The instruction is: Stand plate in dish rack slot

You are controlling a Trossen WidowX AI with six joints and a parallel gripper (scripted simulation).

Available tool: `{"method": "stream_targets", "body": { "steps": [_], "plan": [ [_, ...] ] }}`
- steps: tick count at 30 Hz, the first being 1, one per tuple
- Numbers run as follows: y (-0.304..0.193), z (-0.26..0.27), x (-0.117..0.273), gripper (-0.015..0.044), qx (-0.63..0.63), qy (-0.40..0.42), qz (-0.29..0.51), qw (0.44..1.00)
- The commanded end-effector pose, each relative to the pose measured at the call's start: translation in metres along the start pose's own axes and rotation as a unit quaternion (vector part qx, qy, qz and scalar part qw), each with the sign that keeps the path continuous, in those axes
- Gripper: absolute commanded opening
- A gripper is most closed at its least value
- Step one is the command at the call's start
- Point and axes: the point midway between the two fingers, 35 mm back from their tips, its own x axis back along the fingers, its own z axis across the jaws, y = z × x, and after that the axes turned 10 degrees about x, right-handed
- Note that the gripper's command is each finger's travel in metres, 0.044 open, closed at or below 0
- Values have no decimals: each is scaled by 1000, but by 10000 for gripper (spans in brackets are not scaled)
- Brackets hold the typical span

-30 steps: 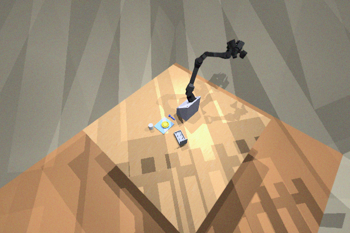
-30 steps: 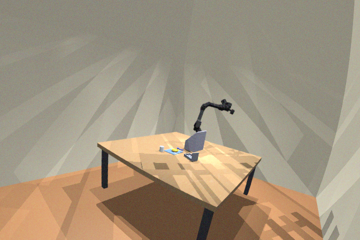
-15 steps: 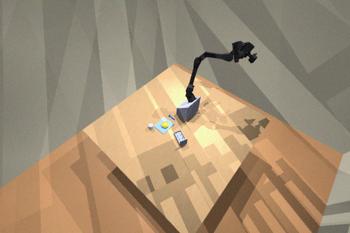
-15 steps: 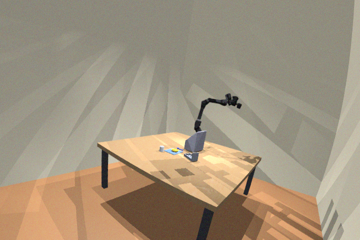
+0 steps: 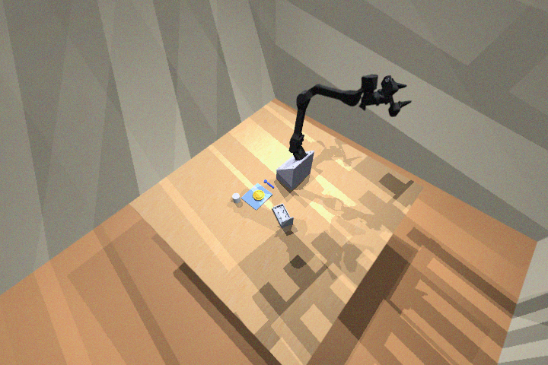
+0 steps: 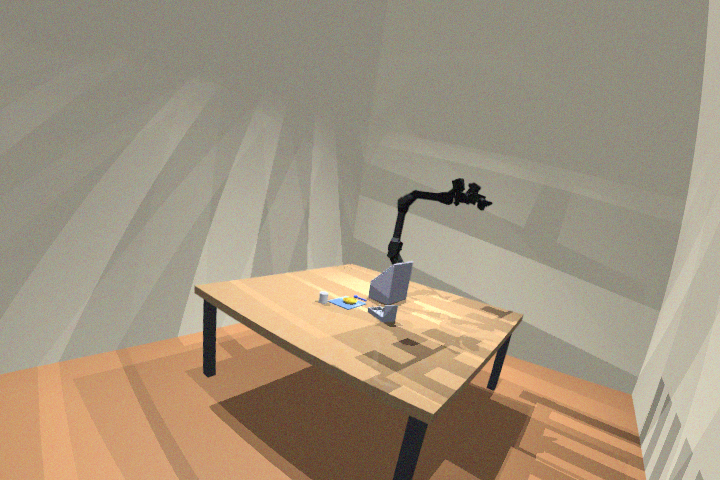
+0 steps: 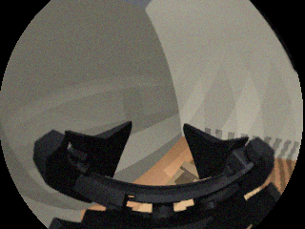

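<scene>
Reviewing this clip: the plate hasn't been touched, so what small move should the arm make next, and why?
Probably swing the gripper down and back toward the yellow plate. The gripper is open and empty, raised high and pointing away from the table, while the plate lies flat on the blue mat beside the dish rack, whose slots look unfilled.

top far overhead, exterior side-on, wrist forward

I stand in a bare test room: plain grey walls (image 6: 145, 141), an orange plank floor (image 6: 89, 418), and one wooden tabletop (image 6: 293, 316) on dark legs (image 6: 209, 339), my grey base (image 6: 392, 283) bolted near its 12 o'clock edge.
</scene>
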Motion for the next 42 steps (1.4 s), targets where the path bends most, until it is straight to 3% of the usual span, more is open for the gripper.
{"method": "stream_targets", "body": {
  "steps": [1, 21, 32, 42],
  "plan": [
    [16, -59, 32, 400, -15, -72, -22, 997],
    [23, -264, 234, 400, -95, -371, -73, 921],
    [-24, -339, 371, 400, -164, -524, -66, 833],
    [-96, -368, 496, 400, -238, -637, -33, 732]
  ]
}}
